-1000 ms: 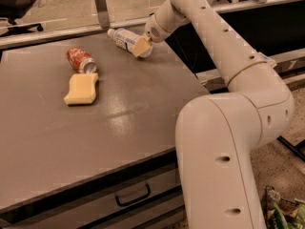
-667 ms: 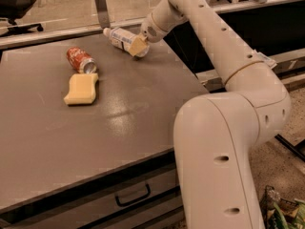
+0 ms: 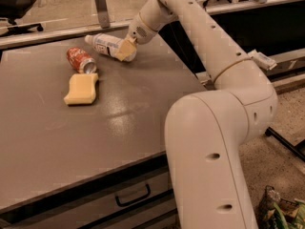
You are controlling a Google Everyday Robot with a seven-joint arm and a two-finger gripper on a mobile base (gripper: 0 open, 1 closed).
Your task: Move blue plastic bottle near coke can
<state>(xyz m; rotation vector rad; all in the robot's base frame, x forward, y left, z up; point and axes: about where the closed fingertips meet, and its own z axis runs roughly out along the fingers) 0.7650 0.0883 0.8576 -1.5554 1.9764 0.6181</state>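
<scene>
Lying on its side on the grey table (image 3: 57,142), the coke can (image 3: 80,59) serves as the reference point, with its silver top facing the front edge. The blue plastic bottle (image 3: 106,44) lies tilted just behind and to the right of the can, white cap toward the can, with a narrow gap between the two. The gripper (image 3: 126,51) sits at the bottle's base end, on the side away from the can; its tan jaws are closed onto the bottle. A yellow sponge (image 3: 82,88) lies directly in front of the can, touching or nearly touching it. The white arm (image 3: 205,37) reaches in from the right of the can. A metal post (image 3: 101,6) stands behind the can, beyond the table.
</scene>
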